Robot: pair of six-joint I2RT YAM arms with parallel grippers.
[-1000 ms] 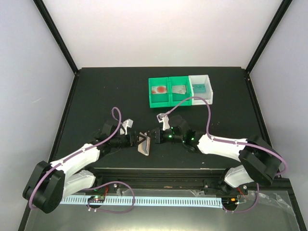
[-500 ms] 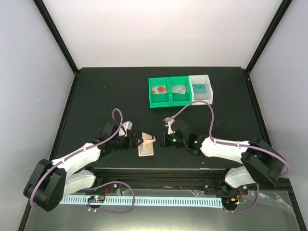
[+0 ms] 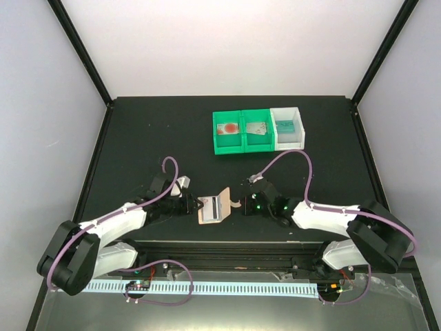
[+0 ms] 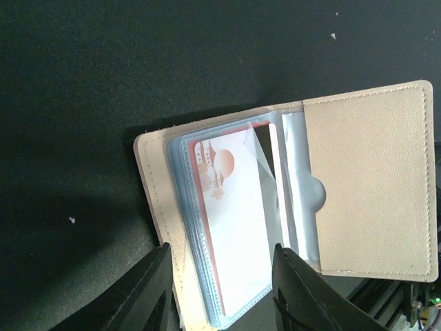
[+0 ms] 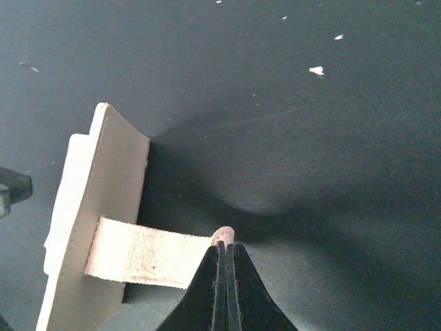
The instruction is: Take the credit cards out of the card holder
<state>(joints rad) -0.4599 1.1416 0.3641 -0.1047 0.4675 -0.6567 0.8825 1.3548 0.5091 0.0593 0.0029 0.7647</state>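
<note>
Has laid the card holder [image 3: 213, 209] open, its base flat on the surface near 6 o'clock, no longer upright. Pins its tab [image 5: 148, 261] at 3 o'clock with right fingers [image 5: 210, 296] clenched. Straddles the sleeves with left fingers [image 4: 151, 289], apart but narrowing, seemingly grasping nothing yet. Exposes a pale, red-patterned card [image 4: 241, 227], partly veiled by a clear sleeve [image 4: 260, 148]. Shows three cards in bins [image 3: 227, 148] toward 12 o'clock.

Matt, stitched leather-look card holder [image 4: 372, 179]; glossy clear plastic sleeves [image 4: 185, 207]; rough suede-like tab [image 5: 145, 261]; matt black, dust-specked bench [image 4: 138, 69]; smooth plastic bins [image 3: 238, 146].
</note>
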